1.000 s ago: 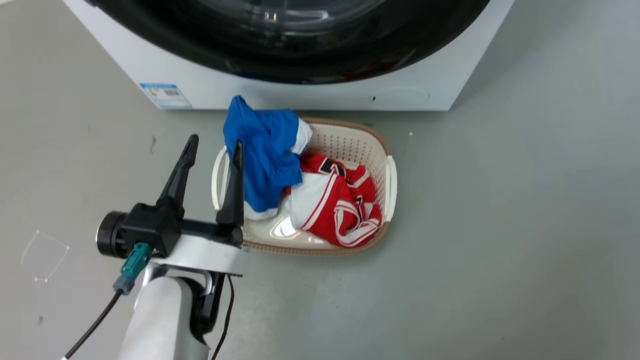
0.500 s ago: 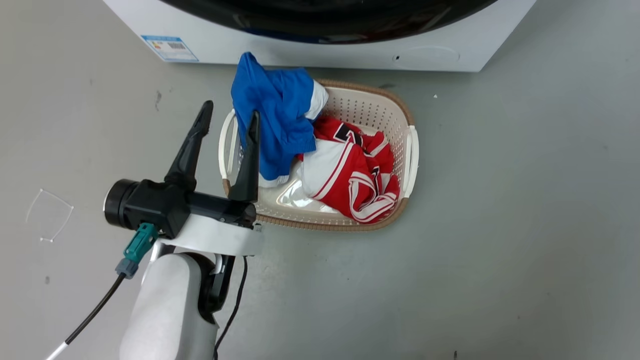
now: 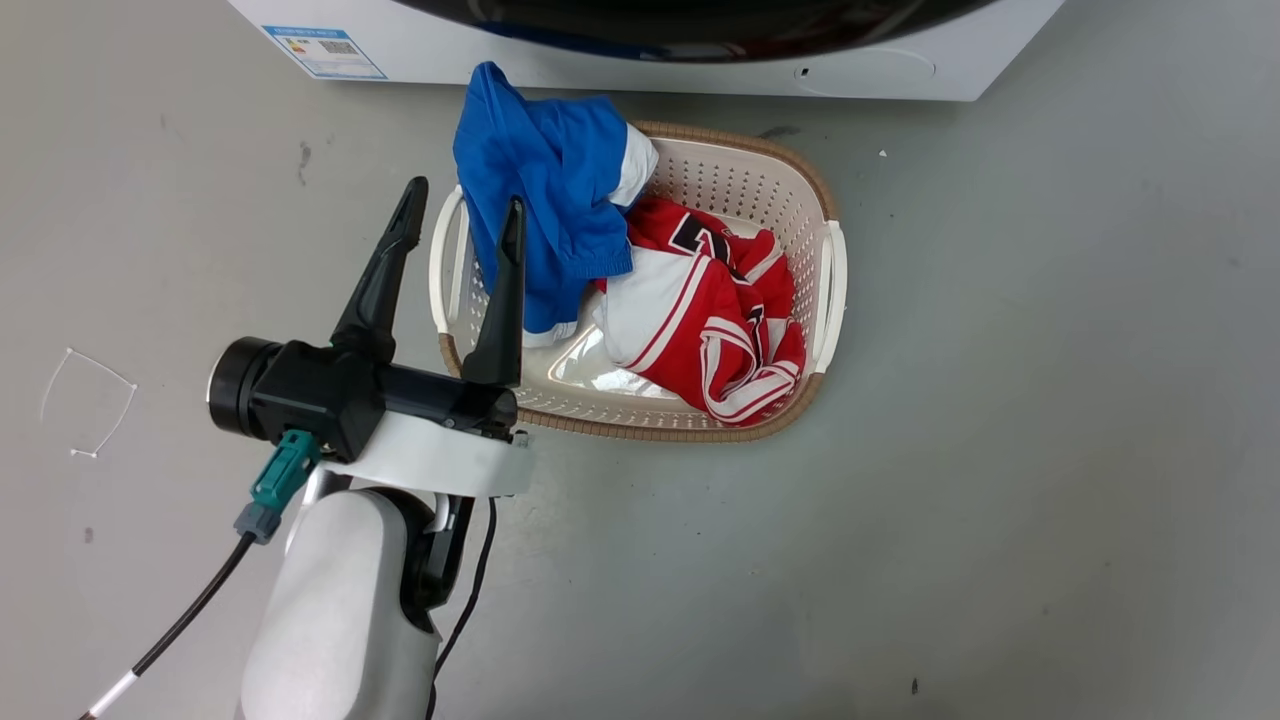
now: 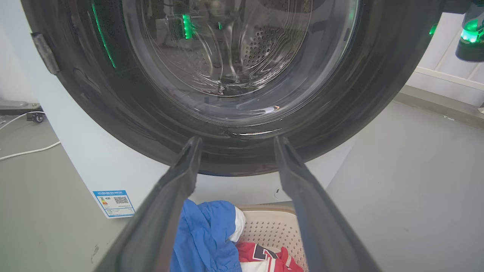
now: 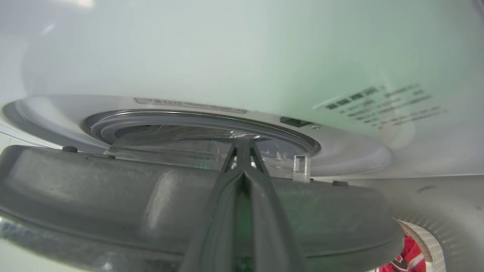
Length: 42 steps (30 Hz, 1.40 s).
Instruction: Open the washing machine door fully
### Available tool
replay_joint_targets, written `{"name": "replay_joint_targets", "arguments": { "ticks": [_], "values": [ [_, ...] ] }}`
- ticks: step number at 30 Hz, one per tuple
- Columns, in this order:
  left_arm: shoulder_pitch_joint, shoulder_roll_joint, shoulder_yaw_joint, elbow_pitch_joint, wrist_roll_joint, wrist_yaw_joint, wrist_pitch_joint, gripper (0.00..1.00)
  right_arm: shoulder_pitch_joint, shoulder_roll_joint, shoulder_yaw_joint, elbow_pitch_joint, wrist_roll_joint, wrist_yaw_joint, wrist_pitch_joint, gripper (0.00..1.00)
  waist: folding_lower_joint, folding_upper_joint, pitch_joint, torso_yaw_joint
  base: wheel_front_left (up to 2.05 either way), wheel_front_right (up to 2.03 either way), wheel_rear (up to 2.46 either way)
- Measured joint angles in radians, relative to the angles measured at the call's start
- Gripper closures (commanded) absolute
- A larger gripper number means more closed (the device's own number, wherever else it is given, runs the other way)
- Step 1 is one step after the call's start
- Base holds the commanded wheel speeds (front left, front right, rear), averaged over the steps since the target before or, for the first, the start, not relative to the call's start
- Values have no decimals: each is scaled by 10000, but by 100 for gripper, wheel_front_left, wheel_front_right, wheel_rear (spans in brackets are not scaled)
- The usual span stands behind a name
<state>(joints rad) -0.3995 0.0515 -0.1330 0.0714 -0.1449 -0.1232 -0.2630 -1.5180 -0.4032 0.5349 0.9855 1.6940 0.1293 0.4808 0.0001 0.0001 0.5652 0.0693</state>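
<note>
The washing machine [image 3: 600, 70] shows its white bottom panel along the head view's top edge, with the lower arc of the washing machine door [image 3: 700, 25] above it. In the left wrist view the door [image 4: 113, 109] is a glossy black ring around bulging glass, its hinge [image 4: 45, 53] at the left. My left gripper [image 3: 465, 197] hangs open and empty over the basket's left rim, pointing at the door's lower part [image 4: 236, 141]. My right gripper [image 5: 242, 147] is shut, its fingers lying across the door's dark inner rim [image 5: 113, 200] beside the latch hook [image 5: 301, 168]. The door stands ajar from the grey gasket [image 5: 181, 122].
A cream laundry basket [image 3: 830, 280] with a blue garment [image 3: 540, 190] and a red-and-white one [image 3: 720, 330] stands on the grey floor just in front of the washer. A blue label [image 3: 325, 50] and a round service cap [image 3: 870, 70] are on the bottom panel. A white cable [image 4: 22, 151] lies left.
The head camera has tipped down, so the washer has slid toward the picture's top. My left gripper keeps its place beside the basket and stays open.
</note>
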Motion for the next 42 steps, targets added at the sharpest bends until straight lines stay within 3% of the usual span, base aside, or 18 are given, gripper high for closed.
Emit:
{"name": "replay_joint_targets", "arguments": {
  "ticks": [11, 24, 42],
  "values": [
    [105, 0, -144, 255, -84, 105, 0, 0, 962, -171, 280, -201, 357, -2, 1315, 100, -1, 0, -704, -7, 0, 0, 0],
    [1075, 0, -226, 723, -267, 221, 0, 0, 3016, 291, 752, -794, 775, -2, 2291, 100, -2, 0, -2272, -178, 0, 0, 0],
    [2510, -2, -493, 1404, -337, 222, 0, 0, 6673, 1273, 1338, -3476, 1060, -2, 1822, 100, -3, 0, -4475, -262, 0, 0, 0]
  ]
}}
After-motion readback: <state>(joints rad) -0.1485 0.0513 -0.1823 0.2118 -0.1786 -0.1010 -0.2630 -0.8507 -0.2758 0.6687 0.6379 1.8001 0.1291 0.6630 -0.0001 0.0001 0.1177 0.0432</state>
